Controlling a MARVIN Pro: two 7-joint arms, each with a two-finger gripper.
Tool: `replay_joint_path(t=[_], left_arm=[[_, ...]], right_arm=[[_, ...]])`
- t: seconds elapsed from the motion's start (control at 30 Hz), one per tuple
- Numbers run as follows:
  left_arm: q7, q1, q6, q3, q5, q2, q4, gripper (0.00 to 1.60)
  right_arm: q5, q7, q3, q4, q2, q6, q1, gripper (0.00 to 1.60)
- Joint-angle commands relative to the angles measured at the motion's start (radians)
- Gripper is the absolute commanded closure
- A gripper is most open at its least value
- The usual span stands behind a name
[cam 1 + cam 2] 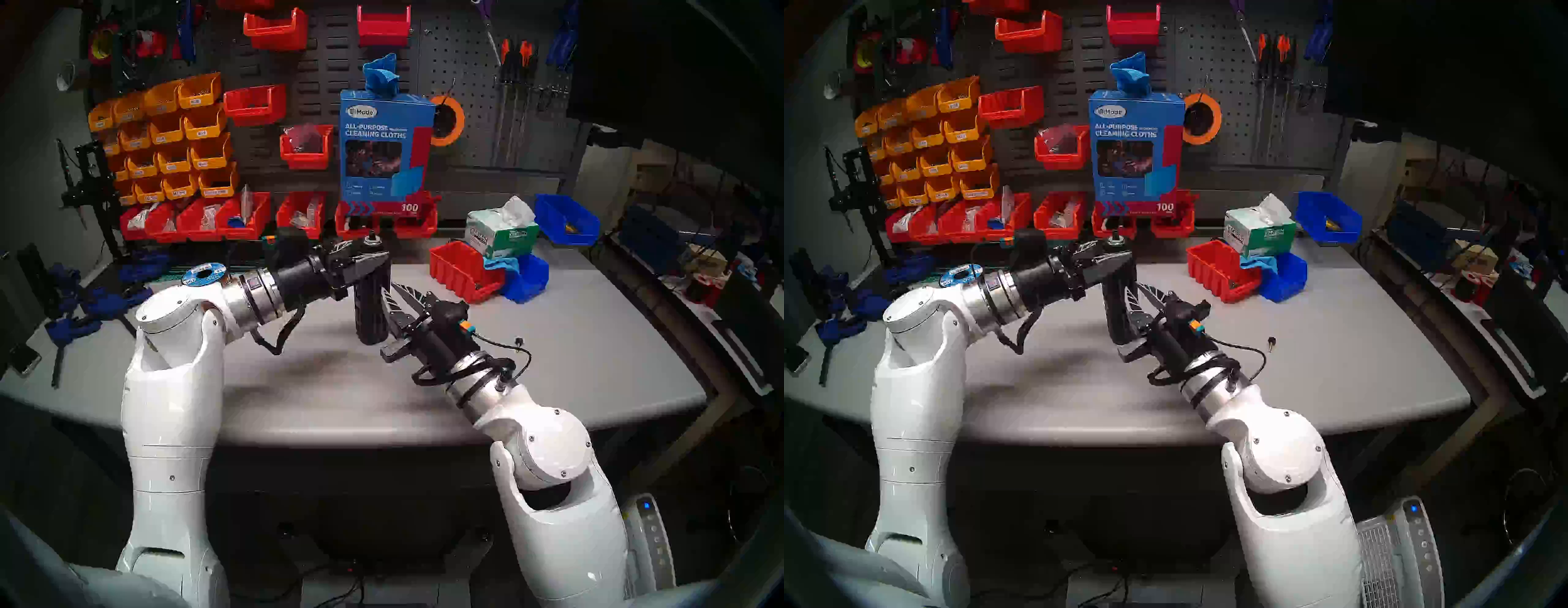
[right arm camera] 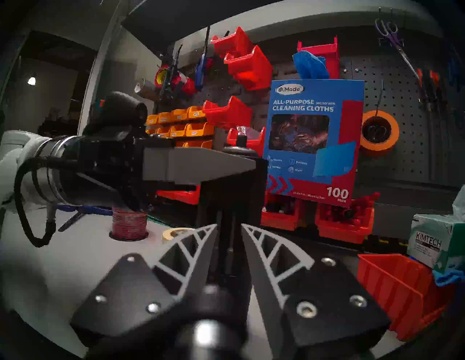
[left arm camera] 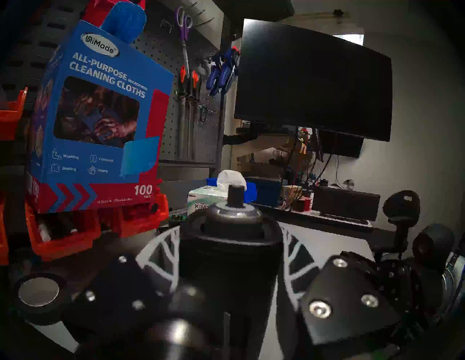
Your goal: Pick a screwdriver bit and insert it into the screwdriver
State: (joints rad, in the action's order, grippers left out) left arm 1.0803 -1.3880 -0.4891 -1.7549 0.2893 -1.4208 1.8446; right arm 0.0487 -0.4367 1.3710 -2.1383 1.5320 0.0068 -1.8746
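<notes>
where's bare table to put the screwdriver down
Bare tabletop lies right of the right arm, in front of the red bin and blue bin. The front edge between both arms is bare too. Crowded: the back row under the pegboard, and the far left by the blue clamps.

Grey workbench (image 1: 594,339), dark pegboard wall (image 1: 466,85), dim room

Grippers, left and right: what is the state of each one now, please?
Left gripper: shut on the thick black slotted cylinder screwdriver, near its top.
Right gripper: fingertips just short of the screwdriver's lower body; they do not grip it.
</notes>
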Motion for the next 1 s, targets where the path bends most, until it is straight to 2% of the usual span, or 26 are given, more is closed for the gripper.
replay_joint_path(t=[0.0, 0.4, 0.97], left_arm=[[0.007, 0.017, 0.002, -0.001, 0.014, -0.008, 0.034, 1.60], [0.015, 0.014, 0.002, -0.005, 0.012, -0.013, 0.033, 1.60], [0.029, 0.016, -0.003, -0.014, 0.018, -0.020, 0.034, 1.60]], right_arm=[[-0.001, 0.007, -0.004, -0.020, 0.007, 0.001, 0.034, 0.88], [0.008, 0.034, -0.026, 0.000, 0.002, 0.012, 0.051, 0.95], [0.013, 0.052, -0.038, 0.020, 0.003, 0.019, 0.071, 0.95]])
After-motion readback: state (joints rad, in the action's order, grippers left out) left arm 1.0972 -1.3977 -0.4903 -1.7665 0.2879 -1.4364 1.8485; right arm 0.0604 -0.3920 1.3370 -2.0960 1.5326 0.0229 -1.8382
